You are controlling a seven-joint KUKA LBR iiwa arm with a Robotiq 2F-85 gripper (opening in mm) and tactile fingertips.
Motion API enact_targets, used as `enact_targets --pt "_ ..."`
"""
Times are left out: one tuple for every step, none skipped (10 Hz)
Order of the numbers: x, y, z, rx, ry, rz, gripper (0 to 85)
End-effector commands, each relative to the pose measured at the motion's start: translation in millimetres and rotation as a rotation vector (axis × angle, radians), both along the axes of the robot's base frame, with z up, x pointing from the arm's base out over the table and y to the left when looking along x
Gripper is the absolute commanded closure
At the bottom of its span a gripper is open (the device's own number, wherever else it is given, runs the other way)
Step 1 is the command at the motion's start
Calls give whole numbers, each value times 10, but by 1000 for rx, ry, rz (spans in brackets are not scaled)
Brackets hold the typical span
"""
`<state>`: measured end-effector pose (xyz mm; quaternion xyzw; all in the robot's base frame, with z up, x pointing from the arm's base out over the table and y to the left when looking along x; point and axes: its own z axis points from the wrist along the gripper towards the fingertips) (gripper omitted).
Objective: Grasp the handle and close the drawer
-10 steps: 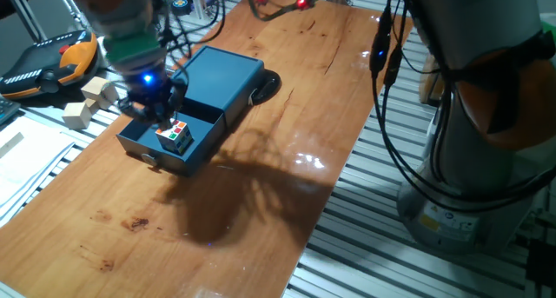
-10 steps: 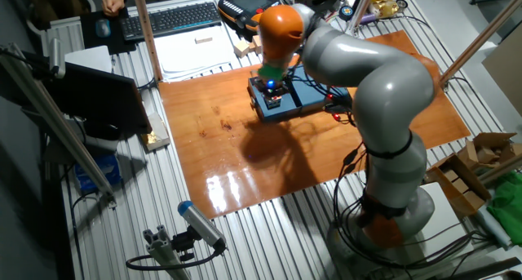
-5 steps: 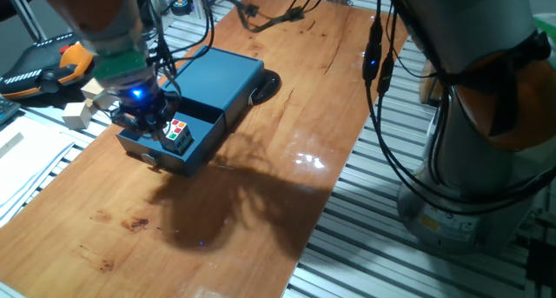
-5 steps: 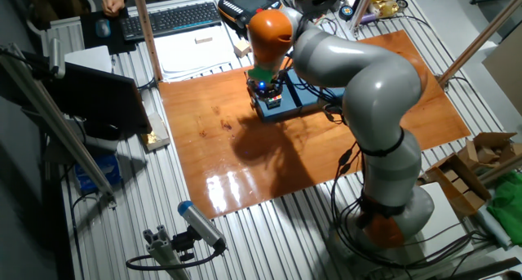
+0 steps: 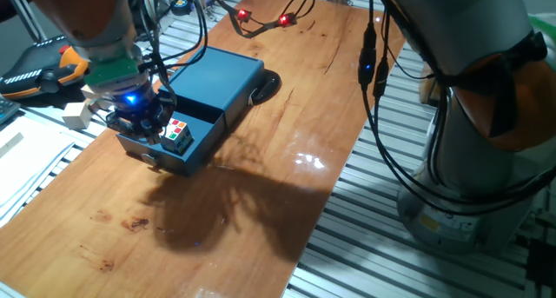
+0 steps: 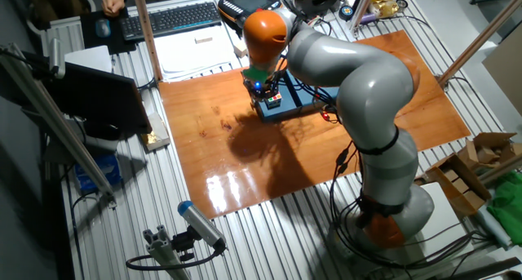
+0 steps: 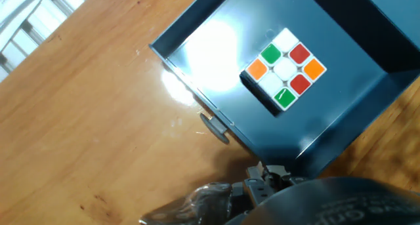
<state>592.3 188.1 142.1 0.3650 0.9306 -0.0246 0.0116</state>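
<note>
The drawer (image 5: 187, 150) is a dark blue tray pulled out of the brighter blue box casing (image 5: 217, 72). A multicoloured puzzle cube (image 5: 178, 135) lies in it. The handle (image 5: 149, 159) is a small grey knob on the front panel. My gripper (image 5: 142, 129) hangs over the tray's left front corner, just above and behind the knob; its fingers are too dark to read. In the hand view the drawer (image 7: 210, 48), cube (image 7: 285, 67) and handle (image 7: 215, 128) show, with the knob just ahead of the hand. The other fixed view shows the gripper (image 6: 261, 95) over the drawer (image 6: 281, 110).
Wooden blocks (image 5: 78, 114) and an orange and black pendant (image 5: 43, 63) lie left of the table. A black round object (image 5: 265, 85) sits to the right of the casing. Cables with red lights (image 5: 261, 18) cross the far end. A keyboard (image 6: 175, 19) lies beyond the table.
My gripper has moved left from over the cube toward the drawer's front left corner and dropped a little. The drawer and cube have not moved.
</note>
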Motion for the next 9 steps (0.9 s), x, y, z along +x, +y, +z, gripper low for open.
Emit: enact_targets --pt "0 1 -2 4 6 1 830" --pt "0 1 -2 5 13 10 830" --pt "0 1 -2 -12 16 14 830" --pt "0 1 -2 -22 8 2 830" --pt "0 1 -2 -21 -8 -28 830" --pt "0 1 -2 -26 -19 -79 830" --pt "0 1 -2 -27 -26 -129 830" --pt "0 1 -2 -31 -28 -182 830" --pt "0 1 -2 -36 -25 -197 830"
